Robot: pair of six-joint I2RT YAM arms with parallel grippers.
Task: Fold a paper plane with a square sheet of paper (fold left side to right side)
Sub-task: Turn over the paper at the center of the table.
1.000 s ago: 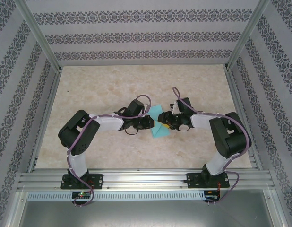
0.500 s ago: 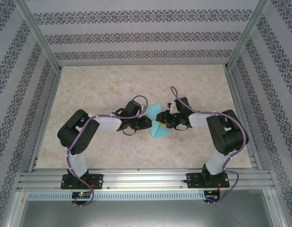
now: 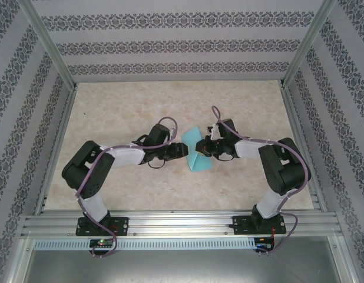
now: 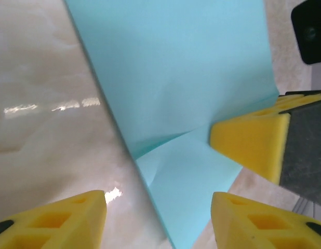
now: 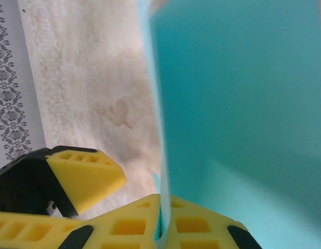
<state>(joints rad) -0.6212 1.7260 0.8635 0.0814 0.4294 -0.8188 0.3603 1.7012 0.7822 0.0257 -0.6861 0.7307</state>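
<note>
Centrally, paper sheet (image 3: 198, 163) pinched in right jaws

The table (image 3: 141, 106) is a pale beige, marbled slab with a slight sheen that catches small bright glints of light. Patterned walls (image 3: 170, 47) close it in at the left, right and back, and an aluminium rail (image 3: 182, 223) runs along its near edge. Near its middle lies the turquoise paper (image 3: 198, 163), creased, with its near part on the surface and its far part raised off it.

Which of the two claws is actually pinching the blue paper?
The right gripper, shut on the thin turquoise paper sheet; the left gripper is open.
</note>
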